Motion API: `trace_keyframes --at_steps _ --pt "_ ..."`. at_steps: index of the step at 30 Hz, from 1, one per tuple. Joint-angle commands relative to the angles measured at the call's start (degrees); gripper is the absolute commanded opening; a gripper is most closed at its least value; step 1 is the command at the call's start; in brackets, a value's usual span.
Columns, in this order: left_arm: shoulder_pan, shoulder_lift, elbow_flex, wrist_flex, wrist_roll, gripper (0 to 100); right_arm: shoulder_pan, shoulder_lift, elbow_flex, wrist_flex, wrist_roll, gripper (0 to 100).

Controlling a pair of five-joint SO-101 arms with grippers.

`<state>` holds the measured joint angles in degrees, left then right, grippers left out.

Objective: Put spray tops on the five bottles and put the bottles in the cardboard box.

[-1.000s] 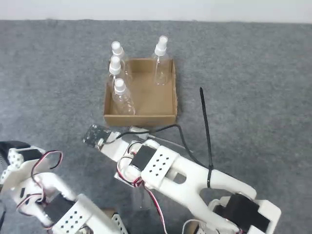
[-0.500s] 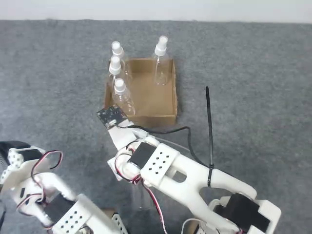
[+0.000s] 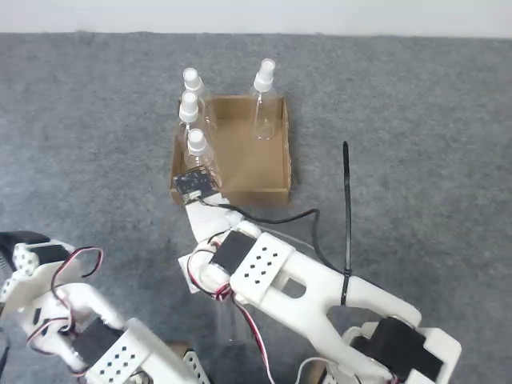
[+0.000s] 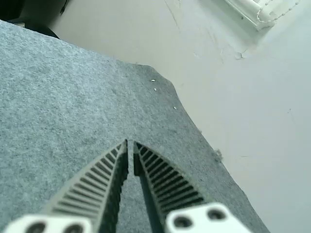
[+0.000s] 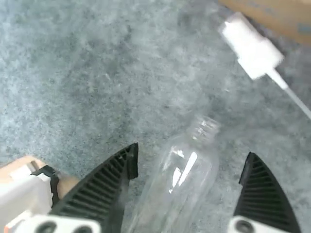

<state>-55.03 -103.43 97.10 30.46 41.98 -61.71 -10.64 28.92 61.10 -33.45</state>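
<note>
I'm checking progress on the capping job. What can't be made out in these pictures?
Right wrist view: uncapped bottle, base cut off by the edge; loose spray top, tube end cut off too.
High view: front-left bottle in the cardboard box, base hidden by the right arm.

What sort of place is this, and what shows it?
Probably an indoor robotics test bench: white robot arms over a grey felt-like mat, a cardboard box holding spray bottles, and a plain pale wall behind.
</note>
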Motion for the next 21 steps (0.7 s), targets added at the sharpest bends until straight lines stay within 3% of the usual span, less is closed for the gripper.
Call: trace_keyframes --at_steps 1,14,21 --pt "0.1 -1.0 -0.7 -1.8 -0.2 1 1.7 -0.2 -3.3 1.2 -2.9 29.6" --pt "0.1 -1.0 -0.7 -1.8 -0.2 1 1.5 7.3 -4.9 0.0 -7.0 29.2" --pt "0.2 -1.0 -0.7 -1.8 -0.2 1 1.5 7.8 -4.8 -0.5 -7.0 16.9"
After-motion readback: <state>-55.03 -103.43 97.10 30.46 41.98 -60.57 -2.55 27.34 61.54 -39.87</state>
